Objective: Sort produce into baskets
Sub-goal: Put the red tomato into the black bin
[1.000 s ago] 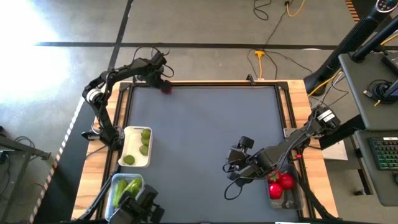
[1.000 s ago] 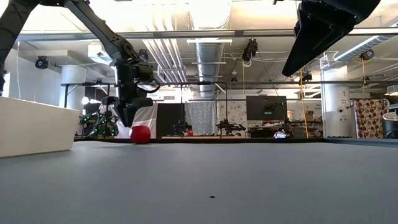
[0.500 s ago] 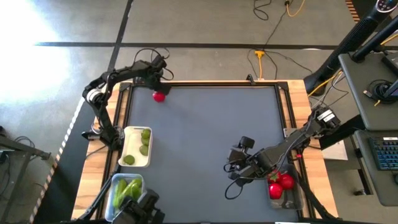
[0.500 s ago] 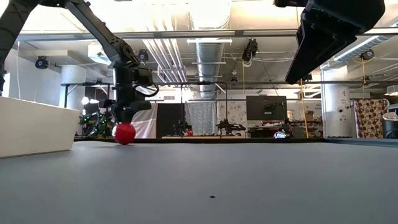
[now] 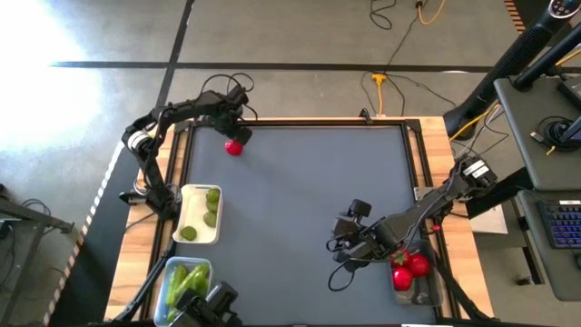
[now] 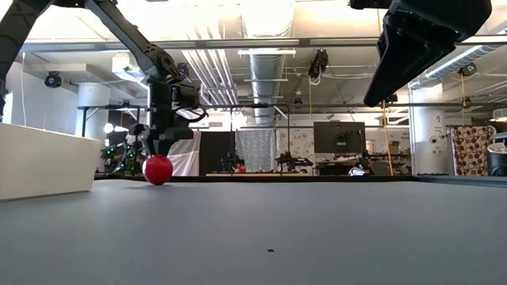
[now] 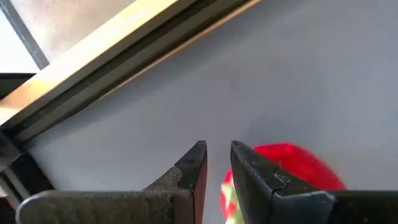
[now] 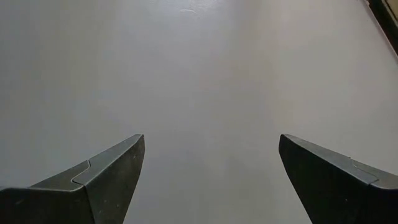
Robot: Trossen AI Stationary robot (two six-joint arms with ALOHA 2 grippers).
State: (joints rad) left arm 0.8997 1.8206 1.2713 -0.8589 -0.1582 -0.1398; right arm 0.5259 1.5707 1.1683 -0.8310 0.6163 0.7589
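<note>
A round glossy red piece rests on the dark table mat near the far left corner; it also shows in the low view. My left gripper stands just above and behind it, fingers pointing down and nearly closed; the red piece shows past one finger. My right gripper hangs open and empty over the mat near the right tub, which holds red pieces. My left gripper's shut fingers stand right beside the red piece's top, coming from above and the far side. The finger hides the place where they would meet, so I cannot tell whether it touches. The piece sits on the mat.
A white tray with light-green limes and a clear tub with green cucumber pieces stand at the table's left near side. The table's raised far rim runs close behind my left gripper.
The red piece has rolled out from under my left gripper at the far rim, going toward the table's near edge and a little left, and now lies in the open on the mat. My left gripper has stayed near the far rim.
</note>
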